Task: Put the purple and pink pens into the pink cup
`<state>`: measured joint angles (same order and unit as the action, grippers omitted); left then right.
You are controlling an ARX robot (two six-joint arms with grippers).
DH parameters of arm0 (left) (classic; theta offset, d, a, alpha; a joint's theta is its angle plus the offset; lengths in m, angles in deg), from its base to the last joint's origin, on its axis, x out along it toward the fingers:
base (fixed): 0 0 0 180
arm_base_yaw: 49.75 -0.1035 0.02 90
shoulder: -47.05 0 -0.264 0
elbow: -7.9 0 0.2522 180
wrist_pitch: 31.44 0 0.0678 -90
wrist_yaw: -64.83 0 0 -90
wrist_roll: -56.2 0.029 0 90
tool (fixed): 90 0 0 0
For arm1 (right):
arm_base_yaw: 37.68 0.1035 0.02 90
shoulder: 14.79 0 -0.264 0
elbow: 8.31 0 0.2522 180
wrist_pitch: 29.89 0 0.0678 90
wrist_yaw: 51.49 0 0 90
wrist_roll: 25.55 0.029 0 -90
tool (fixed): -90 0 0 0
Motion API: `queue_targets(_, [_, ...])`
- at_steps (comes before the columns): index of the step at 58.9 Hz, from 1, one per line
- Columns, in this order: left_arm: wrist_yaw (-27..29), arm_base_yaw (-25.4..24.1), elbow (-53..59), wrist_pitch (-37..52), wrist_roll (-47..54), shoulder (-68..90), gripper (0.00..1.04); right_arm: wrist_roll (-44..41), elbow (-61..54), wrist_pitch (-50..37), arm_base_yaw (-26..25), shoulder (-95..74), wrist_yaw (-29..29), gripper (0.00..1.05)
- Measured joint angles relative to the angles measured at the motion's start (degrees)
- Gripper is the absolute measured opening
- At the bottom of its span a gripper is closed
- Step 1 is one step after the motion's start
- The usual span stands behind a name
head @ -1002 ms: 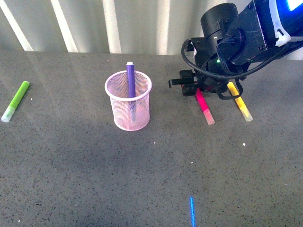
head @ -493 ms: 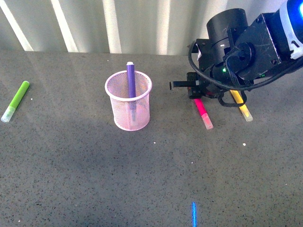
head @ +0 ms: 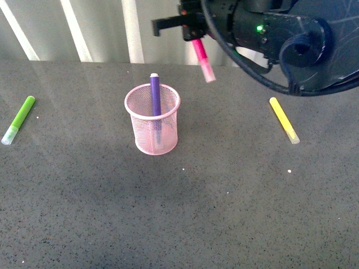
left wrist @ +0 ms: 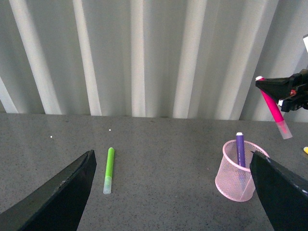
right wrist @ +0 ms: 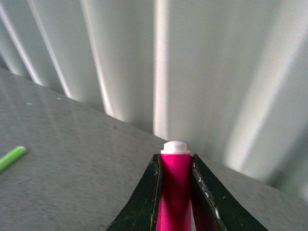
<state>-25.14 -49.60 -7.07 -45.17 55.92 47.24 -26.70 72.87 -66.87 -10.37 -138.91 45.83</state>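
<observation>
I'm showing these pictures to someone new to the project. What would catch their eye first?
The pink pen, clamped in the right gripper, hangs tilted in the air, up and to the right of the pink cup in the front view. Next comes the purple pen standing in that cup. A green marker lies flat far left and a yellow marker to the right.

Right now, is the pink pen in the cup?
No, the right tool holds the pink pen in the air, above and right of the cup; only the purple pen stands in it.
</observation>
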Motion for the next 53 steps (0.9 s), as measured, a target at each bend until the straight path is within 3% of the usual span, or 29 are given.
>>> queue_targets(14, [0.00, 0.00, 0.00, 0.00, 0.00, 0.00, 0.98, -2.80, -0.26, -6.69, 7.39, -2.27, 3.32, 0.12])
queue_targets(53, [-0.02, 0.00, 0.00, 0.00, 0.00, 0.00, 0.98, -3.54, 9.05, -4.37, 7.06, -12.79, 4.66, 0.12])
